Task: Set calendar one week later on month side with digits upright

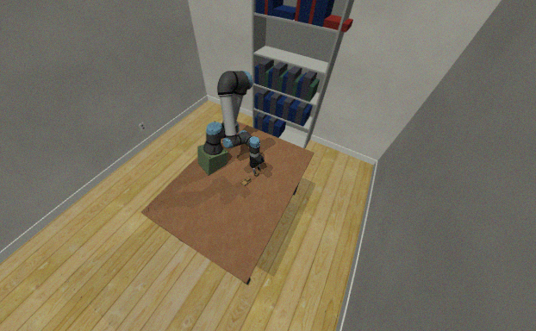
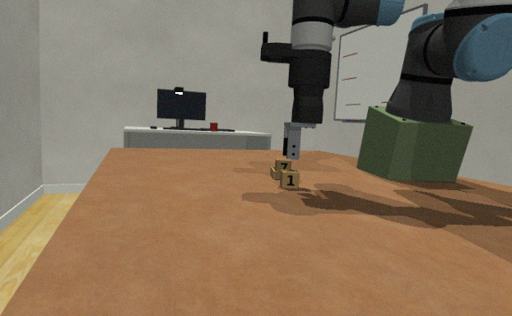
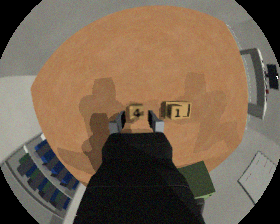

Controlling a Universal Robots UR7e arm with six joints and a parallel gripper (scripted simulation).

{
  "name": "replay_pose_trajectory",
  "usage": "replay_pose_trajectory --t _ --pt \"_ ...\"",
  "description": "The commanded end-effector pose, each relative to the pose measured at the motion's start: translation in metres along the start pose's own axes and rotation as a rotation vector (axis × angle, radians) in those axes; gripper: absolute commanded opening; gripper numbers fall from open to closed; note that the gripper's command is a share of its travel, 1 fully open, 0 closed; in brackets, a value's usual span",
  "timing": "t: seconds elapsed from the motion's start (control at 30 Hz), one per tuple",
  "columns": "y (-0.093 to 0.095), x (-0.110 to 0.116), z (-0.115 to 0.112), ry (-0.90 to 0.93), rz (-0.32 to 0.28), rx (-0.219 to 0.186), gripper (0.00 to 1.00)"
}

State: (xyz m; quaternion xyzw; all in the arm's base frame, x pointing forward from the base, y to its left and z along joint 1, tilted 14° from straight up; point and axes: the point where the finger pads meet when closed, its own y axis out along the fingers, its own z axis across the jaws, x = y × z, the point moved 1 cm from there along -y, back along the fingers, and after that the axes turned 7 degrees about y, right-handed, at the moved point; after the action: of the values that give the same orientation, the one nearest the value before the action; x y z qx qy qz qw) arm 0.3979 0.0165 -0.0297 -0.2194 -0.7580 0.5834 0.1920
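While my hand (image 1: 256,170) (image 2: 290,156) (image 3: 136,115) hovers: fingers apart, empty.
Loose cube (image 1: 257,173) (image 2: 290,180) (image 3: 136,112): wrist-view twelve o'clock; I'd best centre, descend straight, pinch squarely.

Desk (image 1: 215,215) (image 2: 230,230) (image 3: 151,55): matt, faintly mottled brown top. Number cubes (image 2: 290,180) (image 3: 136,112) look like pale, matt wood. End effector (image 2: 293,141) (image 3: 136,115): fingers of dull grey metal look, smooth.

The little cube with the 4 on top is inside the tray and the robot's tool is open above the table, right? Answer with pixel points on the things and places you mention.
Not inside: the wrist view shows the 4 cube (image 3: 136,112) outside the tray. The tool (image 2: 292,158) (image 3: 136,115) is indeed open above the table (image 2: 222,247) (image 3: 156,45).
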Motion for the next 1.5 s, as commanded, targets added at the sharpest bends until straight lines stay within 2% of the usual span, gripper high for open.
replay_pose_trajectory --t 0.0,0.37,0.63,0.67,1.47 --pt "-0.017 0.000 0.000 0.000 0.001 0.000 0.90" --pt "-0.042 0.000 0.000 0.000 0.001 0.000 0.90" --pt "-0.043 0.000 0.000 0.000 0.001 0.000 0.90" --pt "-0.043 0.000 0.000 0.000 0.001 0.000 1.00" --pt "-0.043 0.000 0.000 -0.004 0.001 0.000 1.00"
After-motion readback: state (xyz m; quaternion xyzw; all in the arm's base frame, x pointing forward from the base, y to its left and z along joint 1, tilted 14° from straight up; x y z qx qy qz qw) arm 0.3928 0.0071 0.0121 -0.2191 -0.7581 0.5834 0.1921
